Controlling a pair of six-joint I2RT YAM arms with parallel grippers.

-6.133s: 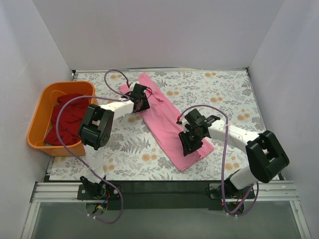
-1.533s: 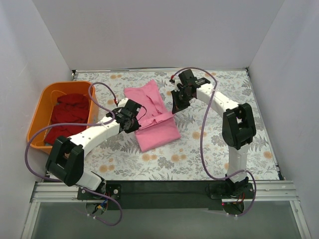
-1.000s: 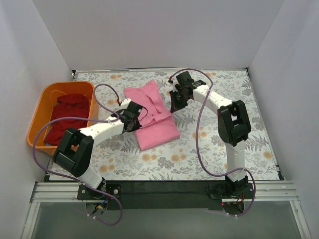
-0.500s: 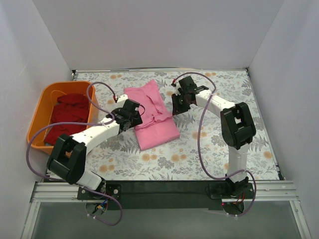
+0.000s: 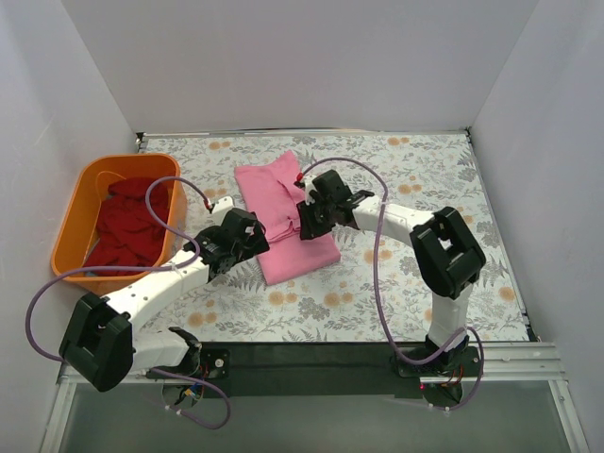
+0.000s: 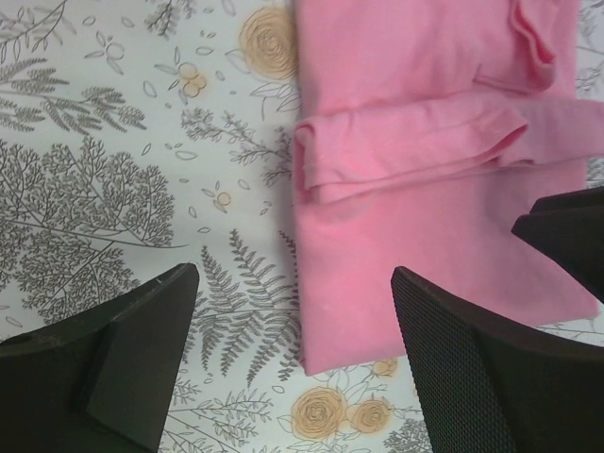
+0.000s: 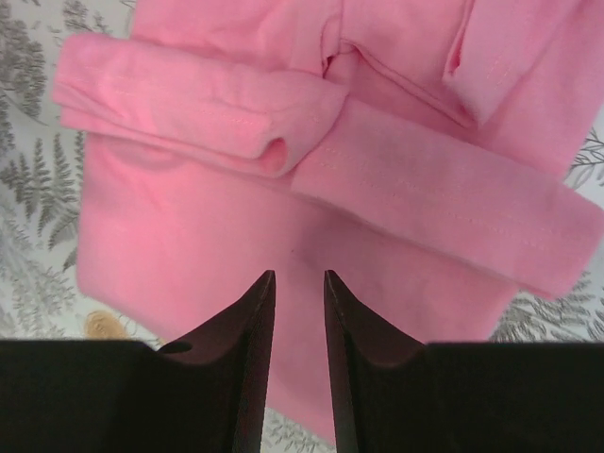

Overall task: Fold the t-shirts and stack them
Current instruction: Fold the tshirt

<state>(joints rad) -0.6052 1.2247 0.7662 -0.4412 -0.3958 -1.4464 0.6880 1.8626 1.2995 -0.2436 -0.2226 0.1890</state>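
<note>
The bright pink t-shirt (image 5: 283,212) lies folded on the floral table, its sleeves folded in across the middle. My left gripper (image 5: 247,241) is wide open and empty over the shirt's near left corner; in the left wrist view it (image 6: 294,278) straddles the shirt's edge (image 6: 425,189). My right gripper (image 5: 307,219) hangs over the shirt's right middle. Its fingers (image 7: 298,276) are almost together with a narrow gap and nothing between them, just above the pink cloth (image 7: 189,217). Dark red t-shirts (image 5: 127,222) lie in the basket.
The orange plastic basket (image 5: 80,193) stands at the left edge of the table. White walls close the table in at the back and both sides. Purple cables loop from both arms. The right gripper's black finger (image 6: 566,236) shows in the left wrist view.
My right gripper has moved left from beside the shirt to over its right middle. My left gripper has pulled back towards the near left corner. The shirt has stayed folded.
</note>
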